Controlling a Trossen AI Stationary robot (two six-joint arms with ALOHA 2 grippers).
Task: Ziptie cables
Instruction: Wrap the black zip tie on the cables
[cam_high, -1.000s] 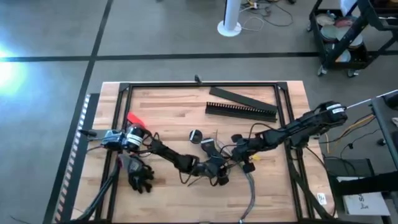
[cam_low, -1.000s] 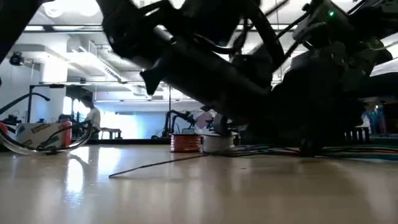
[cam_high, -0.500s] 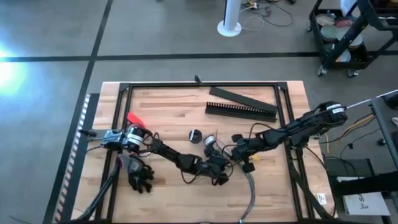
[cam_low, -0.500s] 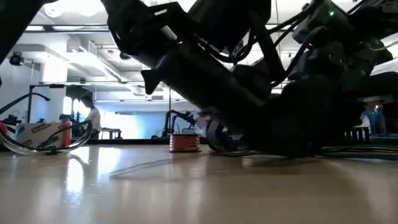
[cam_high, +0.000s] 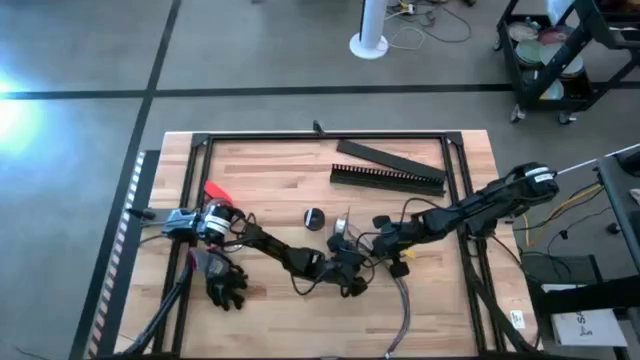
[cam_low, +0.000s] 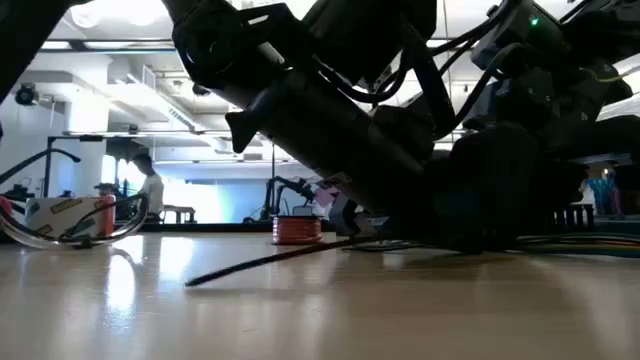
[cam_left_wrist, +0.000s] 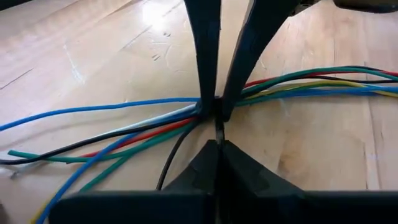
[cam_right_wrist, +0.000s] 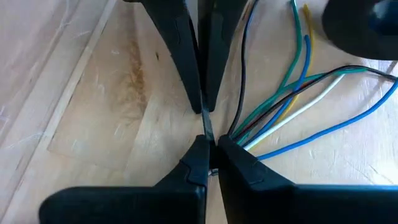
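A bundle of thin coloured cables (cam_left_wrist: 298, 84) lies on the wooden table (cam_high: 270, 170) near its middle and fans out on both sides (cam_right_wrist: 280, 106). A thin black ziptie sits at the bundle. Its long free tail (cam_low: 270, 262) slants down to the table top. My left gripper (cam_high: 348, 268) comes from the table's left and my right gripper (cam_high: 372, 248) from the right. They meet tip to tip at the bundle, both shut on the ziptie. A grey cable (cam_high: 404, 305) trails toward the near edge. My left gripper (cam_left_wrist: 219, 144) pinches the ziptie's thin strip (cam_left_wrist: 219, 129) between its two fingertips, right beside the bundle. The fingers slant down from the table's left. My right gripper (cam_right_wrist: 208, 142) pinches the ziptie's strip (cam_right_wrist: 206, 127) at its fingertips, directly opposite the left fingertips (cam_right_wrist: 200, 93), slanting down from the table's right. The cables lie on the table.
A comb-toothed black duct (cam_high: 388, 178) and a flat black bar (cam_high: 385, 154) lie at the far side. A small black disc (cam_high: 314, 217) sits just beyond the grippers. A black glove-like object (cam_high: 225, 285) lies by the left arm's base. A person shows far off in the room (cam_low: 150, 190).
My left gripper has shifted slightly toward the far edge at the bundle. The ziptie's free tail has moved on the table and now slants up more steeply toward the grippers.
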